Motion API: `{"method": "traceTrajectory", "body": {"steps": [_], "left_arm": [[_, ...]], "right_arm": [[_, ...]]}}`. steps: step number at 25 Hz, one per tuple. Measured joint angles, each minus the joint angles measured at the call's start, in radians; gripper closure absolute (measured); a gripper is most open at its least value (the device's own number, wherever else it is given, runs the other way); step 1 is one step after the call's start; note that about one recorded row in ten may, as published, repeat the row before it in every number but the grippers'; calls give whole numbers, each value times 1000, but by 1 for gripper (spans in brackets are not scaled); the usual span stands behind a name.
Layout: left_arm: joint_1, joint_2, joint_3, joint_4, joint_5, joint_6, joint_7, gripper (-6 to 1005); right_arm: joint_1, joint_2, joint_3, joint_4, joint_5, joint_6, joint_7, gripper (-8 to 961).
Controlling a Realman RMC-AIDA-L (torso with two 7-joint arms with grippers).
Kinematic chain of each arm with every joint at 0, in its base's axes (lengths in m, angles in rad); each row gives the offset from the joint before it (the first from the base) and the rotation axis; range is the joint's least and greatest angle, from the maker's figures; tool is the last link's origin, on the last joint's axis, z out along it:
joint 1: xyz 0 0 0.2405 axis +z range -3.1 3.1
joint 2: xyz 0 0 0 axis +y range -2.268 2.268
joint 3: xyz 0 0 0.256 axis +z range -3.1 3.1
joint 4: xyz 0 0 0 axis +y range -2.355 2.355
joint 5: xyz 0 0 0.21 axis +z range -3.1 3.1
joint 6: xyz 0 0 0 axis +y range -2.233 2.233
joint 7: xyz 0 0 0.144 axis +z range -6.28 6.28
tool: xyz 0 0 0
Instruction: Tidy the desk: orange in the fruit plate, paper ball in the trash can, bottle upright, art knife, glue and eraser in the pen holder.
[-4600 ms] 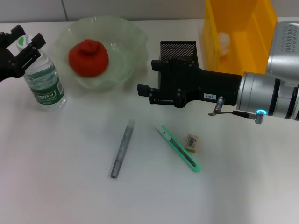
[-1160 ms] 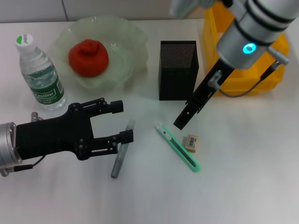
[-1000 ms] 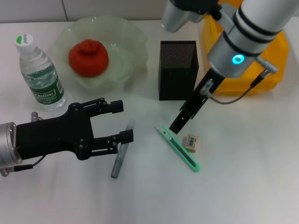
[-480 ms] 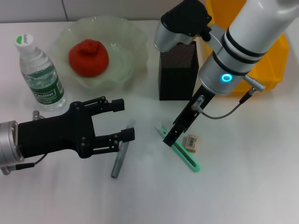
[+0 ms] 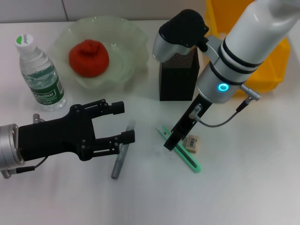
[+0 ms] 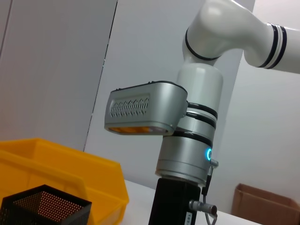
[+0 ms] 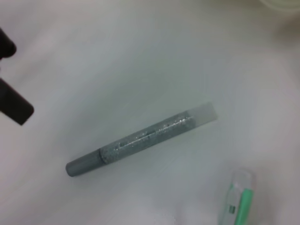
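Note:
My left gripper [image 5: 125,122] is open and empty, well above the desk [image 5: 243,187], its fingertips [image 5: 130,136] over the upper half of the grey glue [image 5: 120,159], which lies flat. The glue [image 7: 140,139] also shows in the right wrist view, next to the art knife's white tip [image 7: 240,197]. My right gripper [image 5: 170,142] points down onto the white-tipped end of the mint-green art knife [image 5: 186,157]. The beige eraser [image 5: 192,143] lies just right of it. The orange [image 5: 89,57] sits in the fruit plate [image 5: 126,40]. The bottle [image 5: 41,75] stands upright at left. The paper ball is hidden.
The black mesh pen holder [image 5: 176,84] stands behind the right gripper, partly covered by the right arm. The yellow trash can [image 5: 274,63] is at the back right, mostly behind that arm. The left wrist view shows the right arm [image 6: 187,140], the bin [image 6: 61,164] and the holder [image 6: 42,206].
My right arm has swung left and come down from above the pen holder until its gripper is at the art knife's tip. The left gripper has moved, open, from the bottle to the glue.

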State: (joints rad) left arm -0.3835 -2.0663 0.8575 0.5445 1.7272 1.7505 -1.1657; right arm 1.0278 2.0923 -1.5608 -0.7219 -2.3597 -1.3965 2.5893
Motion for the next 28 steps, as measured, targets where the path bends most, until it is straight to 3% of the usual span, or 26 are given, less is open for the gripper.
{"method": "traceTrajectory", "body": {"steps": [4, 17, 28], "left_arm": [[0, 0, 0, 0, 0, -4, 0, 232], [2, 0, -1, 0, 0, -8, 0, 235], [2, 0, -5, 0, 0, -11, 1, 238]], "right_arm": [[-2, 0, -17, 16, 18, 26, 0, 402], [-13, 0, -69, 38, 60, 73, 0, 408], [-13, 0, -78, 44, 60, 82, 0, 511]]}}
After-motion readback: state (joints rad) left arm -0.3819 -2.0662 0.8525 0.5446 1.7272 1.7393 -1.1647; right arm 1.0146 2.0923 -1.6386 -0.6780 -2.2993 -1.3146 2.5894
